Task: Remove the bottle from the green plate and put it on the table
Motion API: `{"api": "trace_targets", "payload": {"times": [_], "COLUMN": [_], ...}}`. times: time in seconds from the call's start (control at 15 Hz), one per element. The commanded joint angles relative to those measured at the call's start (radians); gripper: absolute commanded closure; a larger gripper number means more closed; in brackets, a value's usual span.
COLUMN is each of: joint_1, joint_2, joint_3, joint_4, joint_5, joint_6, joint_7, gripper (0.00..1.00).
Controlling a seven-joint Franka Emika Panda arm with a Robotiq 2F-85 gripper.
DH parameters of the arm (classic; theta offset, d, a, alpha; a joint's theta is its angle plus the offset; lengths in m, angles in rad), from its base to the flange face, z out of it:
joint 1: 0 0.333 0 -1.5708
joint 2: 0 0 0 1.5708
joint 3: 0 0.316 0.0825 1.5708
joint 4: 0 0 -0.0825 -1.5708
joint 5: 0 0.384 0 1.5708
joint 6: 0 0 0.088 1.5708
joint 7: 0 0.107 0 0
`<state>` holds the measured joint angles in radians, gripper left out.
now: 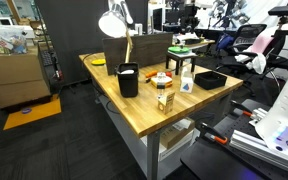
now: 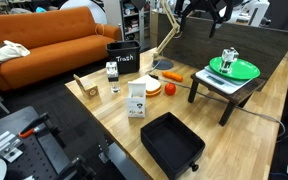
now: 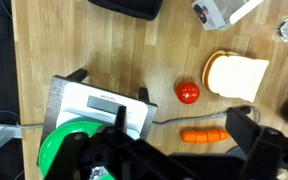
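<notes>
A small clear bottle (image 2: 229,58) stands upright on the green plate (image 2: 242,70), which rests on a small raised stand on the wooden table (image 2: 104,120). In an exterior view my gripper (image 2: 198,9) hangs high above the table, to the left of the plate and well apart from the bottle. In the wrist view my gripper (image 3: 179,114) is open and empty, with a carrot (image 3: 203,134) on the table between its fingers. The green plate (image 3: 56,150) shows at the lower left, partly hidden by the gripper. The bottle is visible there.
On the table are a tomato (image 3: 188,92), a bread slice (image 3: 234,72), a black tray (image 2: 172,142), a black trash bin (image 2: 123,57), a white carton (image 2: 137,98) and a desk lamp (image 1: 112,22). A cable (image 3: 164,118) runs from the stand (image 3: 94,100).
</notes>
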<state>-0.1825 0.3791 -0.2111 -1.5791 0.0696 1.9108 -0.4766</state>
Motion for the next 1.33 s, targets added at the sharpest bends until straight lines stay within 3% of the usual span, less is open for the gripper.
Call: {"api": "trace_targets", "payload": {"times": [0.0,0.53,1.07,1.13,1.27], "joint_1": [-0.037,-0.046,-0.093,-0.088,-0.094], "joint_2": [-0.005,0.022,0.265,0.196,0.246], "joint_3": [0.041,0.044,0.05,0.057,0.058], "joint_4": [0.004,0.04,0.359,0.25,0.308], "joint_5": [-0.016,-0.008,-0.002,-0.019,-0.02], "joint_6": [-0.004,0.0,-0.052,0.004,-0.003], "joint_7": [0.009,0.025,0.183,0.149,0.174], "gripper": [0.0,0.0,0.0,0.0,0.0]}}
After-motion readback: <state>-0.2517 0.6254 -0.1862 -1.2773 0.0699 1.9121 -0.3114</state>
